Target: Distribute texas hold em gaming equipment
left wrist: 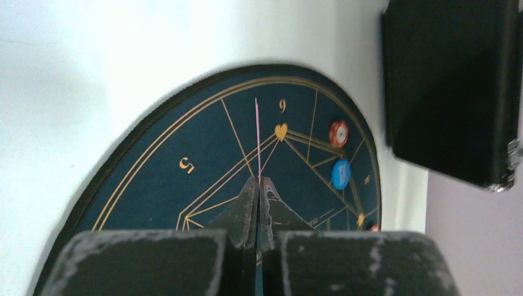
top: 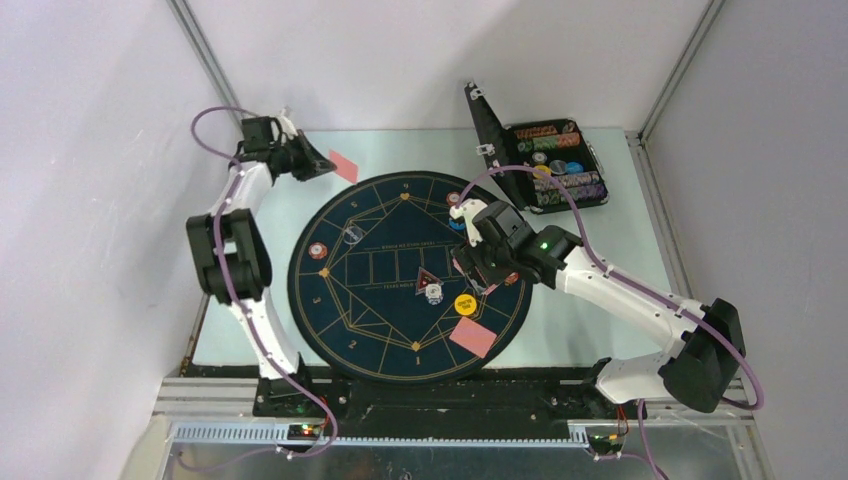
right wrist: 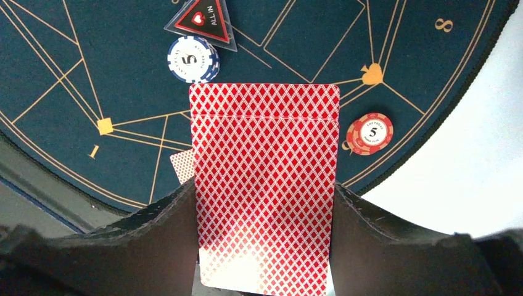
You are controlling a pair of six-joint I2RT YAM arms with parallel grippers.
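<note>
Landmark: the round dark-blue mat [top: 350,305] with gold lines lies on the pale table [top: 600,330].
Left gripper: the left gripper [top: 326,165] hangs just outside the mat's far-left rim. Its fingers [left wrist: 243,206] are pressed together with only a card's thickness between them.
Left load: a single card [top: 344,166] shows its pink-red back from above. The left wrist view shows it edge-on as a thin pink line. It is off the mat, just beside the far-left rim.
Right gripper: the right gripper [top: 468,264] is over the mat's right half. Its fingers [right wrist: 176,206] stand against the two long edges of what it holds.
Right load: the red-backed cards [right wrist: 265,154] turn their diamond pattern toward the wrist camera. A second edge just under the top one shows more than one card; how many I cannot tell.
Lying card: the lying card [top: 473,337] rests back up on the mat, close to its near-right rim.
Triangular marker: the triangular marker [right wrist: 202,21] reads ALL IN and sits near the mat's centre.
Blue-and-white chip: the blue-and-white chip [right wrist: 193,59] is just beside the marker, on the mat.
Yellow disc: the yellow disc [top: 464,304] lies on the mat between the marker and the lying card.
Red chip: the red chip [right wrist: 369,133] lies on the mat near its right rim.
Orange-red chip: the orange-red chip [top: 318,251] lies on the mat's left part.
Pale disc: the pale disc [top: 352,236] lies near it, toward the centre.
Black case: the black case [top: 560,160] stands open beyond the mat's far-right rim, apart from it, with rows of chips inside.
</note>
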